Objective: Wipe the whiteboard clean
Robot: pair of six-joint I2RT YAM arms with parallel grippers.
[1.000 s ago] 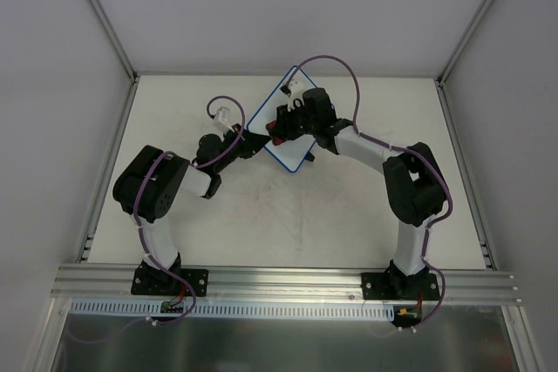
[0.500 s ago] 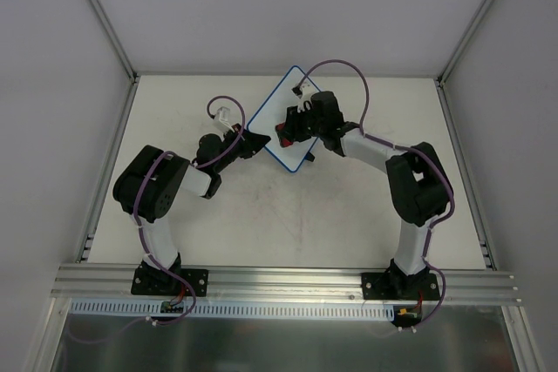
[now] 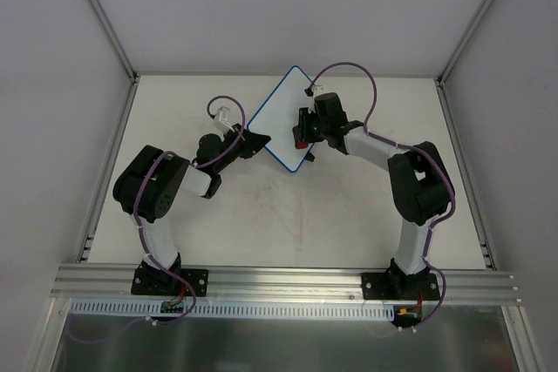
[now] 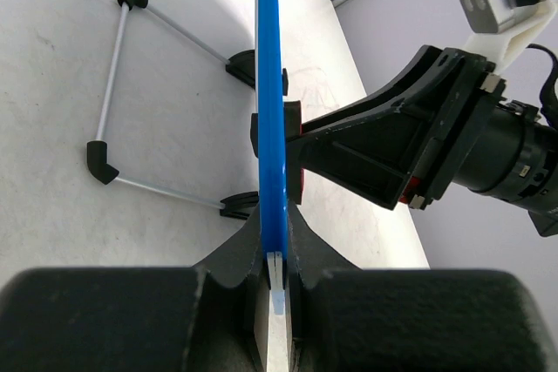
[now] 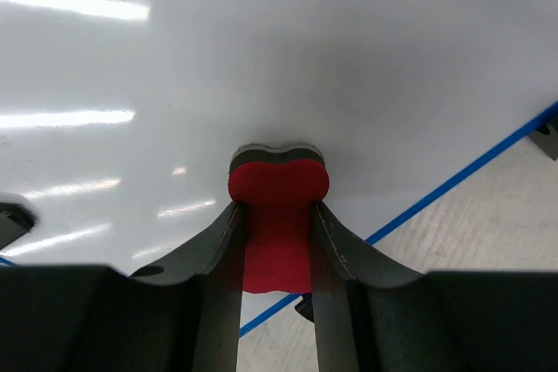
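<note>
Where the board (image 3: 277, 119) lies: we see it toward the far middle of the counter (image 3: 349, 215), turned like a diamond in the top view, one corner pointing away from the arms.
Board and left fingers (image 4: 234, 260): they are clamped on the board's left corner, one finger on each face. From the left wrist we look straight along the blue rim (image 4: 270, 84), which runs up from between them.
Board and right fingers (image 5: 220, 246): they sit over the white face near its lower right edge in the top view, closed on a red eraser (image 5: 279, 185). The eraser's dark pad touches the face, and the rim crosses just beyond it.
Stand (image 4: 109, 93): a thin wire frame with black ends, joined to one side of the board and spread out from it. The right fingers and eraser meet the opposite side.
Tilt: we cannot tell how steeply the board leans.
Left arm (image 3: 157, 185): elbow folded out to the left, forearm reaching right and away to the board's corner.
Right arm (image 3: 418, 185): elbow out to the right, forearm reaching left and away, wrist above the board's right half.
</note>
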